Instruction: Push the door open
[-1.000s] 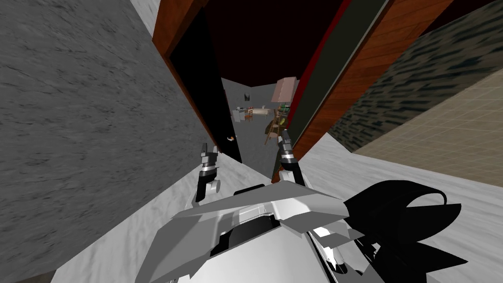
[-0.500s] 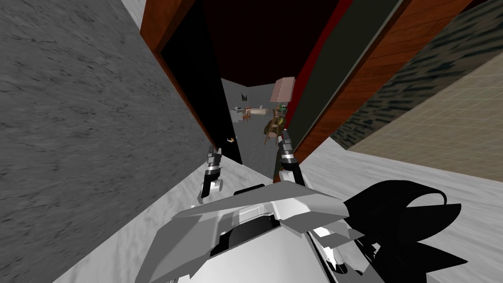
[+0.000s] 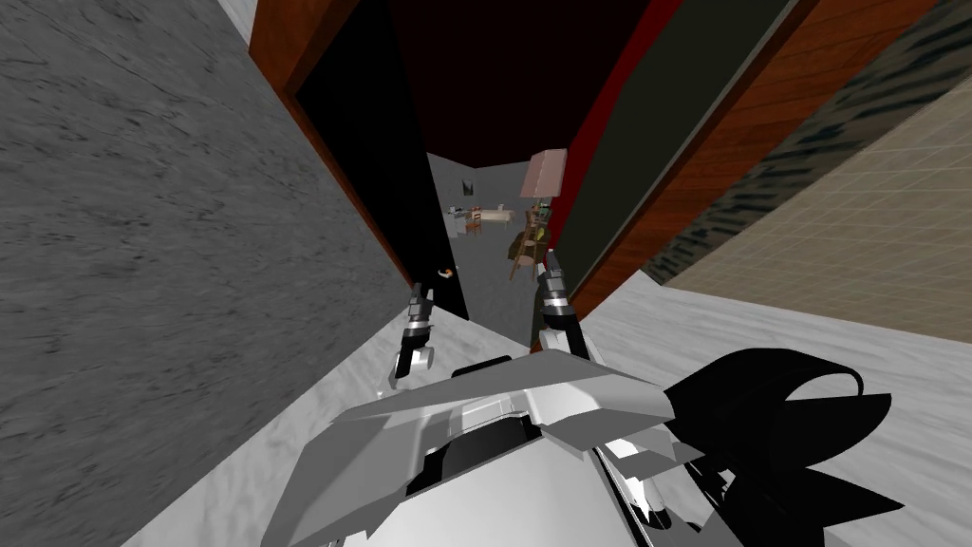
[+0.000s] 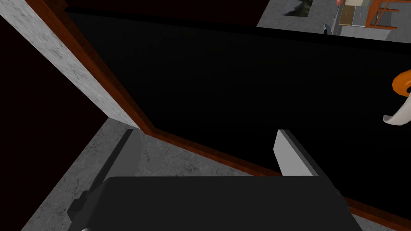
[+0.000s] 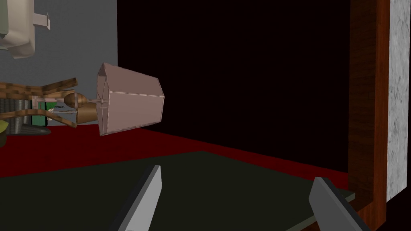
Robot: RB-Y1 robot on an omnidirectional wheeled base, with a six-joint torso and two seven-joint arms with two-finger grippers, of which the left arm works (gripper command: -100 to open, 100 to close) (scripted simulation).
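The black door point(image 3: 389, 180) stands on the left of the doorway, seemingly already swung partway in, since the gap beside it shows the far room. Its orange and white lever handle point(image 4: 401, 100) sits well to the side of the left gripper point(image 4: 206, 134), whose fingers are spread with nothing between them and point at the lower part of the door close to it.

The right gripper point(image 5: 237, 176), also spread and empty, hangs just beside the reddish wooden door frame point(image 5: 363, 100) on the right, above a dark green panel point(image 5: 220, 192).

The risk, as I judge it, lies in the contact point. A push low and away from the handle side has poor leverage, and an open finger could snag the frame's bottom edge. If the base rolls forward, the right gripper could clip the frame.

A lamp point(image 5: 128, 98) with a pinkish shade stands just past the opening. Far off are a table point(image 3: 494, 214) and a chair point(image 3: 524, 247); any containers there are too small to make out.
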